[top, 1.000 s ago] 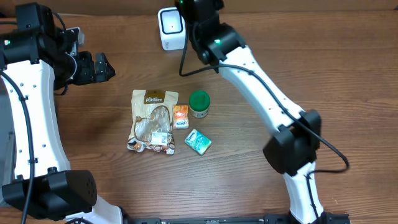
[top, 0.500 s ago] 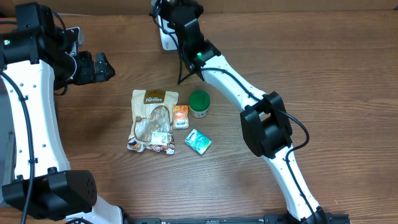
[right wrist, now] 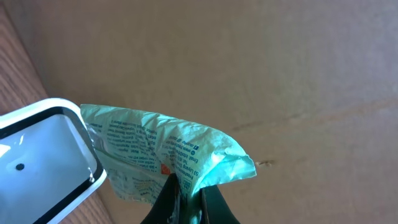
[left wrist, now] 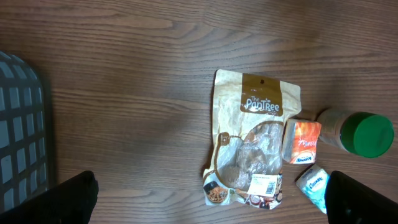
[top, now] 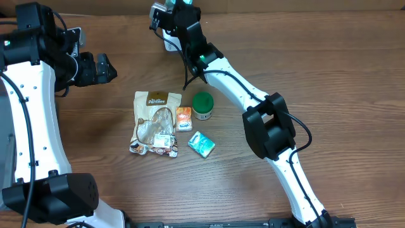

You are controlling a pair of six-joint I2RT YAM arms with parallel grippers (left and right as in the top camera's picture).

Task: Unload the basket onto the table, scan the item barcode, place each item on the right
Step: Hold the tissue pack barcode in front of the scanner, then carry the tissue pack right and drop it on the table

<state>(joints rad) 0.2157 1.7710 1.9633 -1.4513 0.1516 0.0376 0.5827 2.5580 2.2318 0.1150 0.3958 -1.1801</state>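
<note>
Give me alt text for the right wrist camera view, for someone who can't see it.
The right gripper pinches a crinkled green packet with printed text, holding it next to a white scanner at the left edge. Plain brown cardboard fills the background.

arms (top: 243, 85): white links | joints (top: 269, 130): black | cables (top: 309, 135): black | fingers (left wrist: 68, 202): black

We see a table (top: 354, 76) of matt brown wood with fine grain. The pouch (left wrist: 255, 143), at nine o'clock from the smooth plastic lid (left wrist: 368, 134), looks like kraft paper with a glossy window. The green packet (right wrist: 161, 149) is crinkled film; the scanner (right wrist: 37, 149), glossy white plastic.
</note>
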